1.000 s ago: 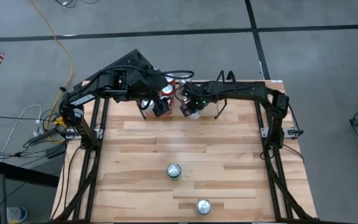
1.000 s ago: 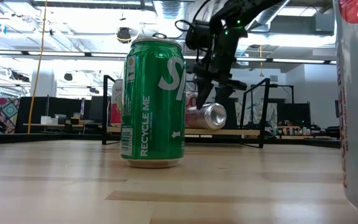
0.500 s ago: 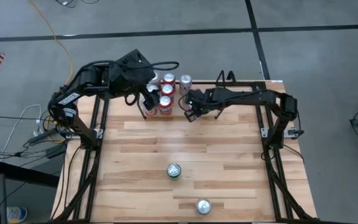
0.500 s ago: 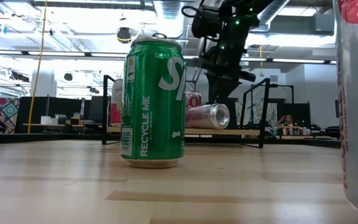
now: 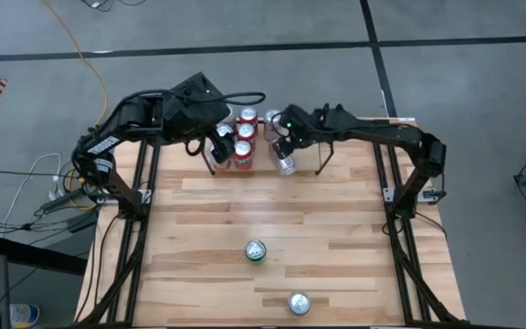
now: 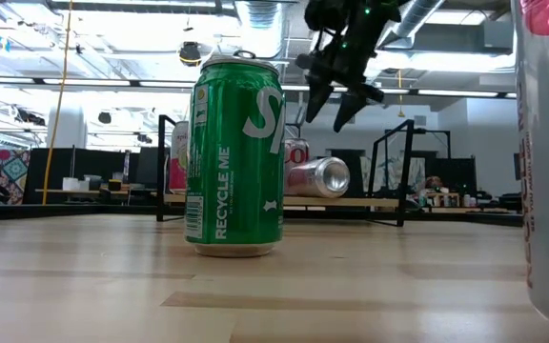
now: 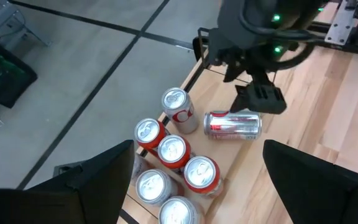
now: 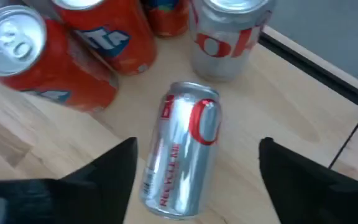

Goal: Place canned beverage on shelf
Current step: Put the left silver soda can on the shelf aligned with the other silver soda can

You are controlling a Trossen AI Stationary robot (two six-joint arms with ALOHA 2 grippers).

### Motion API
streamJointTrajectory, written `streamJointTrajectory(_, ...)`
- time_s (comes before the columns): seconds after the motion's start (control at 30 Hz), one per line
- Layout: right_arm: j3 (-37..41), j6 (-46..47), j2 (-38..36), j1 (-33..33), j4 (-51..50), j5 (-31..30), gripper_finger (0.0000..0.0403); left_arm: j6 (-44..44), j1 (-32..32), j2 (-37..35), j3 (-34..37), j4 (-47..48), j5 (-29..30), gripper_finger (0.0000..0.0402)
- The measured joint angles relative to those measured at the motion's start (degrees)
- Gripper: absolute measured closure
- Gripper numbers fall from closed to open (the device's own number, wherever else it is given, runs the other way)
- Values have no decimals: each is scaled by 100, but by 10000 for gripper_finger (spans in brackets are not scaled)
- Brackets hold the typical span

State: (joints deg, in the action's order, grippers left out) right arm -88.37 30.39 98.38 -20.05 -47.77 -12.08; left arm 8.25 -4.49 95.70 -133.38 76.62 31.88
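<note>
Start at the left: your left gripper (image 5: 219,146) hangs over the left end of the shelf (image 6: 389,202), above the group of upright cans (image 7: 169,155) packed there. Its jaws are spread and hold nothing; the left wrist view shows empty air between its two dark fingers (image 7: 98,177). That arm looks parked clear so the other one has room.

The upright cans stand close together, some touching, likely so the shelf's wood floor takes more of them.

Just right of that group lies the silver can (image 5: 287,164), the one you are placing. It rests on its side on the shelf floor, its top pointing to the back, near the silver-and-red upright can (image 7: 179,111) but not touching it as far as you can see. A tipped can may roll, so I judge the placement unfinished.

Your right gripper (image 6: 332,98) hovers straight above the silver can. Its jaws are spread wide and touch nothing: the low view shows clear space between fingertips and can.

Nearer the front of the tabletop (image 5: 336,238), the green can (image 5: 256,250) and another can (image 5: 298,302) stand well apart, waiting.
</note>
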Motion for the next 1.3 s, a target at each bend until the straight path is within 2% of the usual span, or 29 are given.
streamJointTrajectory(0.2, 6, 381, 537, 32, -131, 146, 55, 65, 1, 0, 0, 3, -10, 61)
streamJointTrajectory(0.63, -7, 424, 1421, 88, -252, 527, 54, 140, 0, 0, 0, 37, -17, 61)
streamJointTrajectory(0.73, -12, 557, 1486, 97, -382, 516, 68, 140, 1, 0, 0, 36, -17, 61)
streamJointTrajectory(0.93, -16, 549, 1433, 218, -398, 347, 133, 142, 2, 0, 2, 33, -13, 61)
streamJointTrajectory(1.13, -16, 514, 1336, 370, -343, 247, 135, 142, 1, 0, 2, 45, -9, 61)
streamJointTrajectory(1.3, -14, 610, 985, 747, -214, -136, 135, 142, 0, 0, 2, 67, -8, 61)
